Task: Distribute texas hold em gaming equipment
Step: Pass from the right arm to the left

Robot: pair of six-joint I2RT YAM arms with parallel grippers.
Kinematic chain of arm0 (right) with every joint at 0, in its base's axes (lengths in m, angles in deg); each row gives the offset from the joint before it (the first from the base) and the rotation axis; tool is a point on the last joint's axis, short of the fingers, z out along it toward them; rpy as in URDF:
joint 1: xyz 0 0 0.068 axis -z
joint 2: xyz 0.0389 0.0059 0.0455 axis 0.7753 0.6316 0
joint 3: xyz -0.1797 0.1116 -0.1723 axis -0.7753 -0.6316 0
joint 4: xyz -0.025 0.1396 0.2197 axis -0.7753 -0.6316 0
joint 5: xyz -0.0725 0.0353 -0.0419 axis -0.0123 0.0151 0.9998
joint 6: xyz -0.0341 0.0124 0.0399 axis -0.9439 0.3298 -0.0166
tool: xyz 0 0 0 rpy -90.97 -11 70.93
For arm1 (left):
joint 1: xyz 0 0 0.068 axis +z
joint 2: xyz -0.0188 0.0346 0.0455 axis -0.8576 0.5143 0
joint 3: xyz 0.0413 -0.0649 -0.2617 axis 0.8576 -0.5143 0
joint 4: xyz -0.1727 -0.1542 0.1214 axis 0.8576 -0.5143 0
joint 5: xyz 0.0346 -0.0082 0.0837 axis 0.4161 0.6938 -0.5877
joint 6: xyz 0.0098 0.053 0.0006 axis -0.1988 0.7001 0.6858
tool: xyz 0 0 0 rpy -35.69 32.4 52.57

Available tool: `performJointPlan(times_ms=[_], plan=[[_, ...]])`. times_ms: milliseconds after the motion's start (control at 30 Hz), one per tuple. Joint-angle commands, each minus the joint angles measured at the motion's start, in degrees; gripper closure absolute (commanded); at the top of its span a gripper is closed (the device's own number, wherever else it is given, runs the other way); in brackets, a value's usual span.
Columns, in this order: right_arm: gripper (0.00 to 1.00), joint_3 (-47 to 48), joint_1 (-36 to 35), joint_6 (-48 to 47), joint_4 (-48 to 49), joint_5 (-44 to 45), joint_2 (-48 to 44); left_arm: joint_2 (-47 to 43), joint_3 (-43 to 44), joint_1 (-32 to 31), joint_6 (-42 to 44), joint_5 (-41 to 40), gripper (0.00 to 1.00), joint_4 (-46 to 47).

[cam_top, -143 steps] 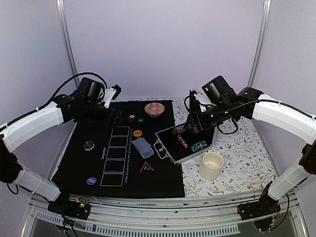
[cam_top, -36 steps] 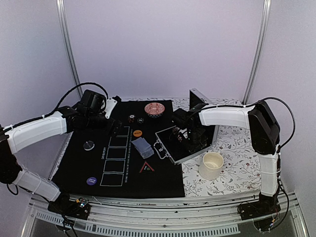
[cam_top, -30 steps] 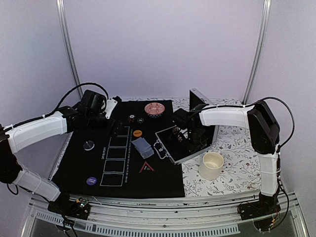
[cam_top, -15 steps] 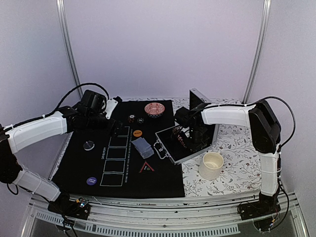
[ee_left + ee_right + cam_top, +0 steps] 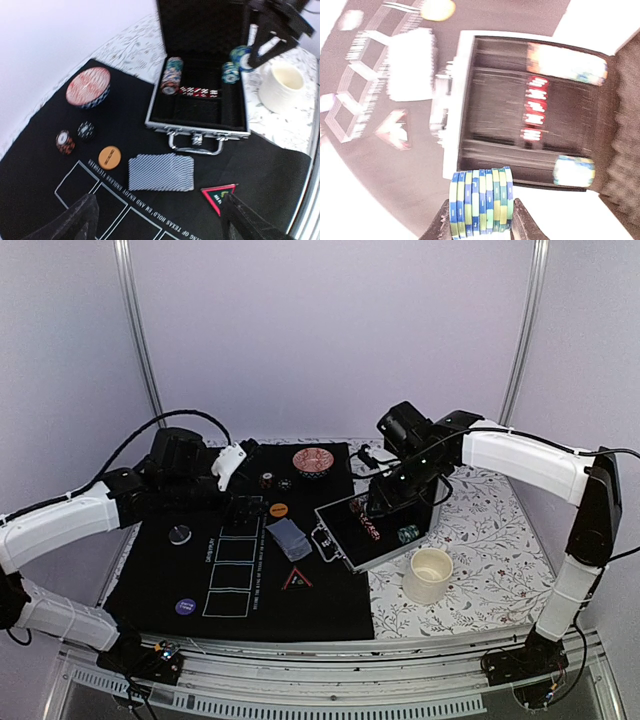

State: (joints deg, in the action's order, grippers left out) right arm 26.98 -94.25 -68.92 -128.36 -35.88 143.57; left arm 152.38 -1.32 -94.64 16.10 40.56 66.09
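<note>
I see right gripper (image 5: 480, 225) clamped on a blue-green chip stack (image 5: 480, 197), above the open case (image 5: 195, 132). Left gripper (image 5: 157, 220) hangs spread wide over the black mat (image 5: 30, 150).

The whole desk (image 5: 480, 540) is viewed from high above its near edge. The left wrist view is aimed rightward from the left edge; the right, closely downward. Case (image 5: 375, 530) and playing cards (image 5: 288, 538) are shared by all.
</note>
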Motion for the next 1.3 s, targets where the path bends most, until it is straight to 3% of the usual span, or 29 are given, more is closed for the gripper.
performJointPlan(times_ms=[0,167,333,567,900,1133,1267], plan=[[0.98,-3.07,0.12,0.39,5.99,-19.19,-4.57,-3.35,-2.16,-11.77,9.29,0.77,0.14,6.26],[0.98,-7.89,-1.06,3.69,14.4,-31.69,-7.87,-2.47,-4.98,-27.5,22.11,-15.8,0.07,15.39],[0.98,-10.1,-3.39,5.62,18.63,-37.6,-8.25,7.48,-2.2,-33.58,29.47,-25.82,0.03,19.78],[0.98,-13.78,-3.96,8.2,23.31,-40.67,-10.31,12.64,-0.87,-33.43,30.67,-27.73,0.07,25.04],[0.98,-15.06,-4.15,8.78,25.0,-40.98,-11.29,14.15,2.98,-31.46,26.57,-22.86,0.38,21.26],[0.98,-15.44,-4.13,9.13,25.58,-40.94,-11.59,15.38,4.13,-31.07,26.65,-22.75,0.35,19.14],[0.98,-15.54,-4.13,9.27,25.59,-40.7,-11.86,15.5,4.53,-30.88,26.65,-22.81,0.45,18.54]])
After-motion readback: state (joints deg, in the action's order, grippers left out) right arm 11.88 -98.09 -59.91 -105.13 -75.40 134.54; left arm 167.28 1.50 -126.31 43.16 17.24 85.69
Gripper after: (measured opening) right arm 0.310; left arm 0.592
